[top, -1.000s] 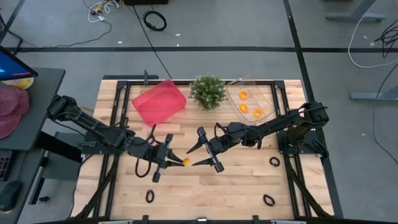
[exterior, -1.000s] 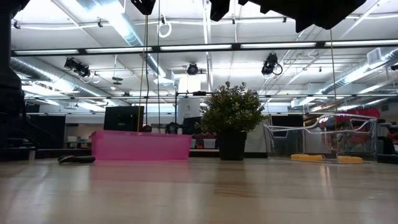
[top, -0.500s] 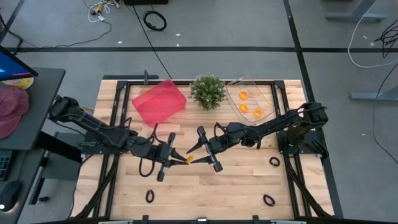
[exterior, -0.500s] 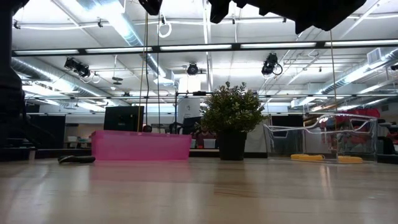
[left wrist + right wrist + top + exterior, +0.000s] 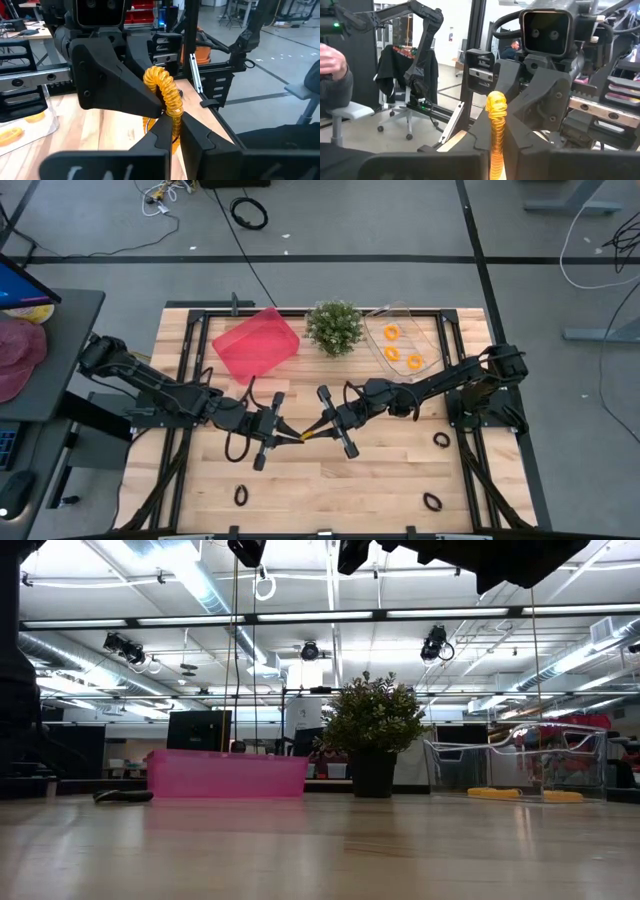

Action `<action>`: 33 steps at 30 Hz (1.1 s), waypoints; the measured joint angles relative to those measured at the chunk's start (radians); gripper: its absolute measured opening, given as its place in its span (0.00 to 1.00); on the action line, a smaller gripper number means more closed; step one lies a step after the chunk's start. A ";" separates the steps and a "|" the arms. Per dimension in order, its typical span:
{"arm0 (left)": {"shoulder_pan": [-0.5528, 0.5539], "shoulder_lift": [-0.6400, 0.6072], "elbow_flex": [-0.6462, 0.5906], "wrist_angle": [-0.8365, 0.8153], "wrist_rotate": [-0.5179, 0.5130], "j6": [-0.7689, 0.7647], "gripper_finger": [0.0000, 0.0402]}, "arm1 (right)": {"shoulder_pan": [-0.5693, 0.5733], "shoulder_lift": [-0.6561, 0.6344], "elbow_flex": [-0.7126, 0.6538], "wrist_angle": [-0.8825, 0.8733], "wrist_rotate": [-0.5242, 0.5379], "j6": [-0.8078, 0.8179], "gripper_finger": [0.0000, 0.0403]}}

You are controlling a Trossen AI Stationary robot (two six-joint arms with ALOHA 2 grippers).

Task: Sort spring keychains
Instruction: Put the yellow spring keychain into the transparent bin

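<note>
- orange spring keychain [image 5: 302,436] hangs above the middle of the wooden table [image 5: 390,480], pinched at once by both arms: the left gripper [image 5: 283,432] and the right gripper [image 5: 322,428] meet tip to tip over it. in the left wrist view the coil [image 5: 165,95] arches up from between that arm's closed fingers [image 5: 196,137], and in the right wrist view it [image 5: 496,125] stands upright between the right arm's closed fingers [image 5: 522,131].
- both pincers are narrow and clamped on the same coil, so it looks like a hand-over with neither side released.
- main risk: if either arm pulls away while both grip, the spring would stretch, then snap back or fly out of one pinch and land somewhere on the table or off it.
- if the left lets go before the right's hold is sound, the coil could slip; it is thin and springy, and only a short part sits between the fingers.
- the two sets of fingertips are nearly touching, so a small misjudged move could knock them together.
- three orange keychains [image 5: 401,353] already lie in the clear tray [image 5: 432,330] at the back right; the pink bin [image 5: 255,344] sits at the back left, with the potted plant [image 5: 334,326] between them. carrying to the wrong container would spoil the sort.
- black keychains [image 5: 441,440] remain loose on the table, one by the right arm's base, one [image 5: 432,502] at the front right and one [image 5: 241,495] at the front left; a dropped coil could roll among them.
</note>
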 joint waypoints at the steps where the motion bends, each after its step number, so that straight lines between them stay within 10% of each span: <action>1: 0.000 0.000 0.000 0.000 0.002 0.000 0.05 | 0.000 0.000 0.000 0.000 -0.001 -0.005 0.04; 17: -0.001 0.000 0.000 -0.031 0.097 -0.079 0.16 | -0.005 0.000 0.000 -0.016 0.013 0.023 0.03; 33: 0.001 -0.074 0.000 -0.162 -0.062 -0.120 0.44 | -0.046 -0.160 0.000 -0.398 0.088 0.100 0.04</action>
